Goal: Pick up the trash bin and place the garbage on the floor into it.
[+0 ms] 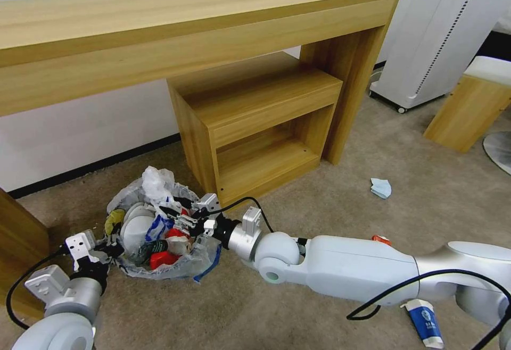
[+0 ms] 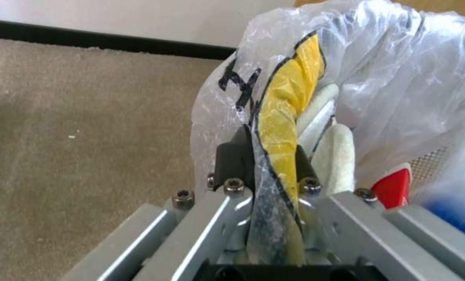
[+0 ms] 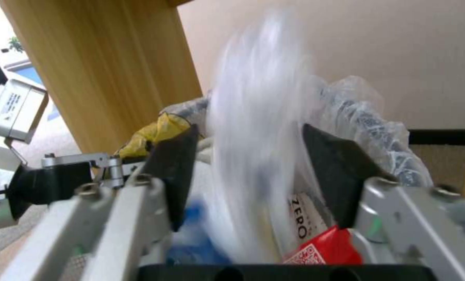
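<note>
On the carpet left of the wooden shelf (image 1: 255,121), the trash bin (image 1: 159,227) is steadied by the left gripper (image 1: 104,243) pinching its liner rim; the right gripper (image 1: 194,222) hovers wide above, apparently dropping crumpled plastic (image 3: 258,156).

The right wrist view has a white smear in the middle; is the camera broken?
No: in the right wrist view, crinkly white plastic between the open right gripper fingers is motion-blurred; the wooden desk leg is sharp. The head view bends the long wooden desk.
</note>
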Available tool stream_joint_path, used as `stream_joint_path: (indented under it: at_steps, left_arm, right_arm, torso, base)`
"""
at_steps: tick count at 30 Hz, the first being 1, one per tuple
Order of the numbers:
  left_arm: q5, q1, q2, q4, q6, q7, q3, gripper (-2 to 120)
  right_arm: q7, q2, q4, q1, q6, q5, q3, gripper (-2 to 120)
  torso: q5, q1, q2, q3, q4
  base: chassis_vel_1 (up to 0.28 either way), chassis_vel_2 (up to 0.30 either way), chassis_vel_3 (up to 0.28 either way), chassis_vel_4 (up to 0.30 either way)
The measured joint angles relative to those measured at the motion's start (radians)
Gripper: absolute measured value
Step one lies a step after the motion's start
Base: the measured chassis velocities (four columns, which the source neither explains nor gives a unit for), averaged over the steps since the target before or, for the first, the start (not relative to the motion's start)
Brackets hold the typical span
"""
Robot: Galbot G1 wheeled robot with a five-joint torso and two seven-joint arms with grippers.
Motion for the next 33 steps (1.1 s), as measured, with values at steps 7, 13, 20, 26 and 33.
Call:
stream_joint_path:
  at_steps: [7, 13, 20, 26, 33]
  left_arm:
    - [0.0, 0.003, 0.001, -0.002, 0.0, 0.0, -0.001, 3]
    - [0.003, 0.005, 0.0, -0.002, -0.001, 0.0, 0.0, 3]
    - [0.007, 0.008, 0.002, 0.0, -0.001, 0.001, 0.001, 3]
    - [0.007, 0.019, 0.011, 0.001, -0.002, 0.002, -0.007, 3]
    - [0.017, 0.015, 0.013, 0.005, -0.002, 0.006, -0.004, 3]
  right_arm:
    - [0.011, -0.01, 0.009, -0.009, -0.001, -0.012, 0.002, 82]
    - [0.03, -0.006, 0.024, -0.019, -0.001, -0.01, 0.03, 80]
    - [0.074, 0.033, 0.059, -0.036, -0.012, 0.025, 0.136, 80]
    - [0.112, -0.041, 0.079, -0.103, -0.033, 0.024, 0.313, 81]
    - [0.167, -0.153, 0.075, -0.23, -0.065, -0.02, 0.517, 88]
  torso:
    - [0.0001, 0.0, 0.0, 0.0, -0.0002]
    - [0.0, 0.0, 0.0, 0.0, -0.0002]
    - [0.0, 0.0, 0.0, 0.0, 0.0001]
    - [0.0001, 0.0, 0.0, 0.0, 0.0]
    - [0.0004, 0.0, 0.0, 0.0, -0.0002]
  base:
    - [0.0, 0.0, 0.0, 0.0]
    - [0.0, 0.0, 0.0, 0.0]
    - [0.0, 0.0, 0.0, 0.0]
    - [0.0, 0.0, 0.0, 0.0]
    - [0.0, 0.0, 0.0, 0.0]
